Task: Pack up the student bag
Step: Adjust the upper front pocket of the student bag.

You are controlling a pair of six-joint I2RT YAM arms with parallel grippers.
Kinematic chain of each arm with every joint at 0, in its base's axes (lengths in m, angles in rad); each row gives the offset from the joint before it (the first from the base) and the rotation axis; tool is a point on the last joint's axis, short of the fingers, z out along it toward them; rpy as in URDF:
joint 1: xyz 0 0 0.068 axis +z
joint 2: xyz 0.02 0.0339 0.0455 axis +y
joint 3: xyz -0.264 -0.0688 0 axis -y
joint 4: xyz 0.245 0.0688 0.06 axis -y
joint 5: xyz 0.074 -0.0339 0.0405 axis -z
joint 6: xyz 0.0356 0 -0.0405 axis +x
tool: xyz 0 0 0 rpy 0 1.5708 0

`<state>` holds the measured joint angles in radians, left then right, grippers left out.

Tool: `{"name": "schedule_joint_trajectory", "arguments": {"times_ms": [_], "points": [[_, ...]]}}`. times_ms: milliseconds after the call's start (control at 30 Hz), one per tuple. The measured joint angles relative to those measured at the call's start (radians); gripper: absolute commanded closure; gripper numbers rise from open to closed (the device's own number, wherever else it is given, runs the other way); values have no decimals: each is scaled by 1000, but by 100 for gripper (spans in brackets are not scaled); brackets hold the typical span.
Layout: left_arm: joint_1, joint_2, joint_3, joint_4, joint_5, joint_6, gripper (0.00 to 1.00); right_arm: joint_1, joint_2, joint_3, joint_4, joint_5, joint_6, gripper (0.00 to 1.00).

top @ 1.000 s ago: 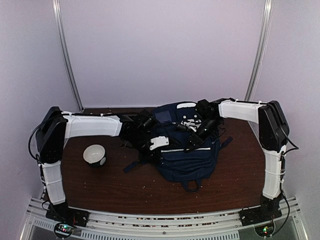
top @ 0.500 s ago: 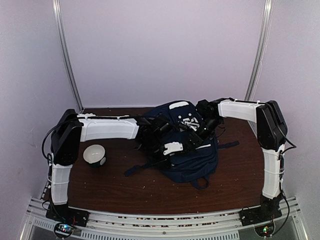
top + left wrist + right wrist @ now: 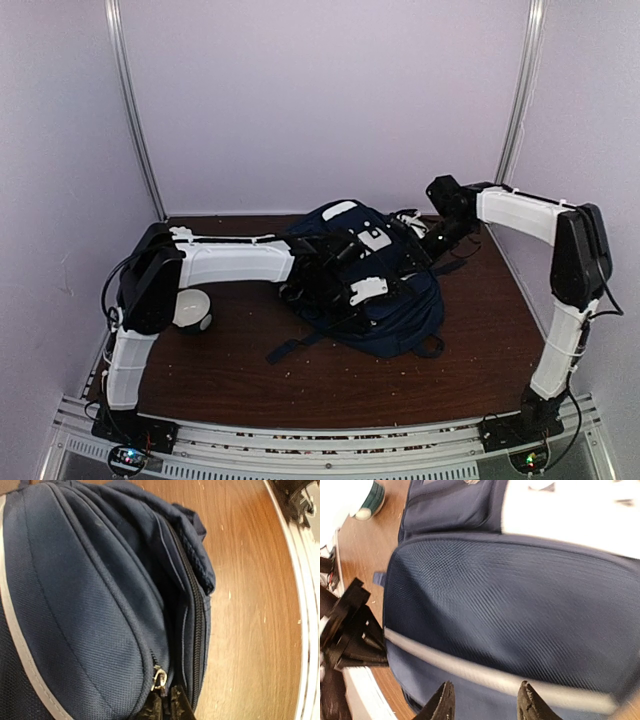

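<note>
At the tips of your left claw [image 3: 165,707], which are pressed together, lies the student bag [image 3: 85,605] by its zipper [image 3: 198,630], the metal pull [image 3: 158,676] just beyond them. You cannot tell whether they pinch anything. Under your right claw [image 3: 485,702], spread and holding nothing, runs the bag's grey stripe [image 3: 470,672]. Since a second ago the bag has turned on the table [image 3: 250,370], its lower end swinging right; your left arm stretched after it and your right claw drew back.

Pale lilac walls [image 3: 320,100], metal corner strips [image 3: 135,110], dark wooden table [image 3: 330,375]
</note>
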<state>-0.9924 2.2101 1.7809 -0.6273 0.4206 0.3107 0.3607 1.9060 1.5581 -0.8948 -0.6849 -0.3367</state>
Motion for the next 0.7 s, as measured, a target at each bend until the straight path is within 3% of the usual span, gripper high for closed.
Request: {"name": "schedule_joint_trajectory", "arguments": {"times_ms": [167, 267, 333, 467, 700], "points": [[0, 21, 49, 30, 34, -55, 97, -37, -264, -126, 43, 61, -20, 54], [5, 63, 118, 56, 89, -115, 86, -31, -347, -164, 46, 66, -27, 53], [11, 76, 130, 94, 145, -165, 77, -28, -370, -200, 51, 70, -31, 52], [14, 79, 130, 159, 227, -223, 70, -29, -385, -289, 61, 111, -22, 49], [14, 80, 131, 258, 309, -284, 70, -29, -425, -340, 51, 163, -7, 46]]}}
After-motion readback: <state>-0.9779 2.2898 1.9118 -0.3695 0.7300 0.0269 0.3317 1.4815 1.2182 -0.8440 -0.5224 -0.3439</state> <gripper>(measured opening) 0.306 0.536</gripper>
